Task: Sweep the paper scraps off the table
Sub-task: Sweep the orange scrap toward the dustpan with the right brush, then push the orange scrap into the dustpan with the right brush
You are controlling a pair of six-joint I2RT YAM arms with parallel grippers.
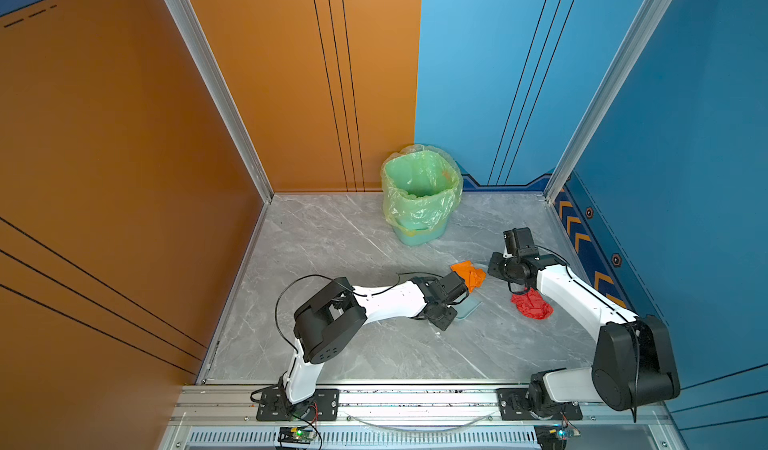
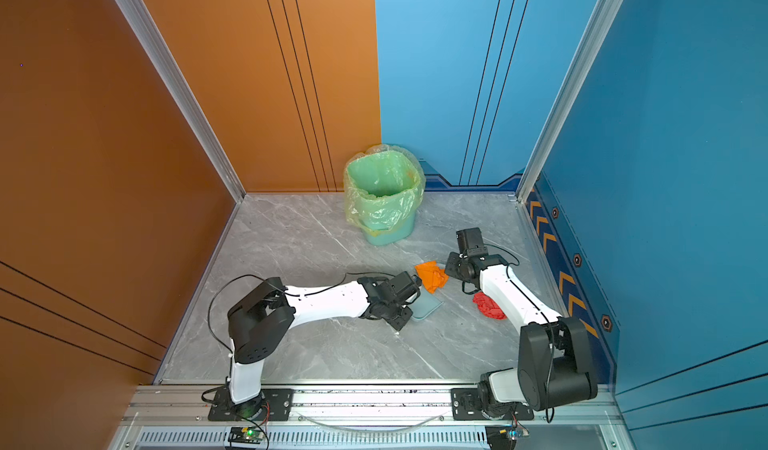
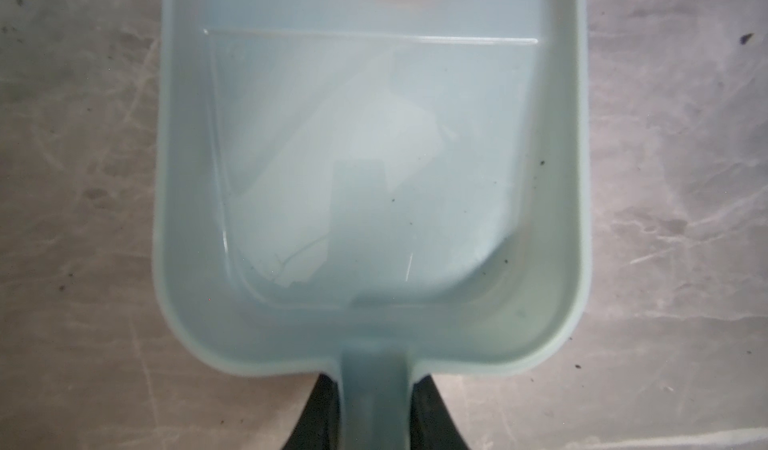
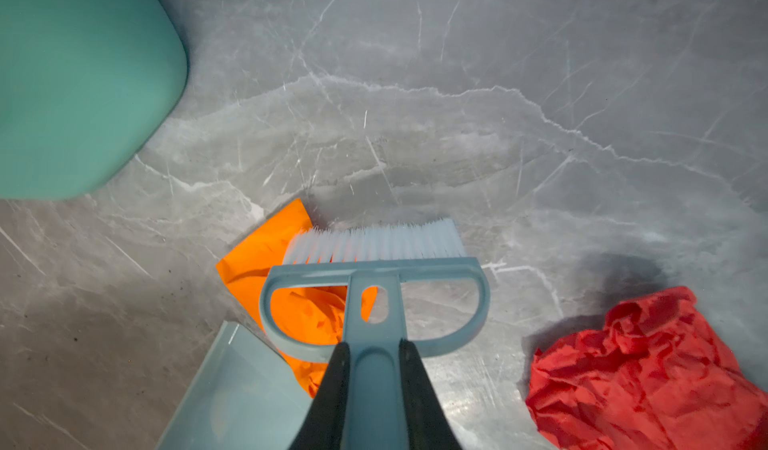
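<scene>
I read the left gripper (image 3: 374, 410) clamped on the dustpan (image 3: 374, 157) handle, in front of the bin (image 1: 419, 236). The right gripper (image 4: 374, 389) pinches the brush (image 4: 374, 269) handle. On the table (image 1: 332, 344), the red scrap (image 1: 532, 306) lies farthest from the bin. The orange scrap (image 1: 469, 275) lies closer to the bin, at the dustpan lip.

Pale green plastic bin with translucent liner (image 1: 415, 223) stands at the back of the grey marble-patterned table (image 1: 329, 369), about the middle. In front of it, off to the right, the crumpled orange paper wad (image 1: 470, 273) lies right at the open lip of the pale blue plastic dustpan (image 1: 467, 308), which sits flat to its front-left. The blue-handled white-bristled brush (image 4: 374, 261) hangs over the wad's opposite side. The crumpled red paper wad (image 1: 532, 307) lies apart, further right and nearer the front.
</scene>
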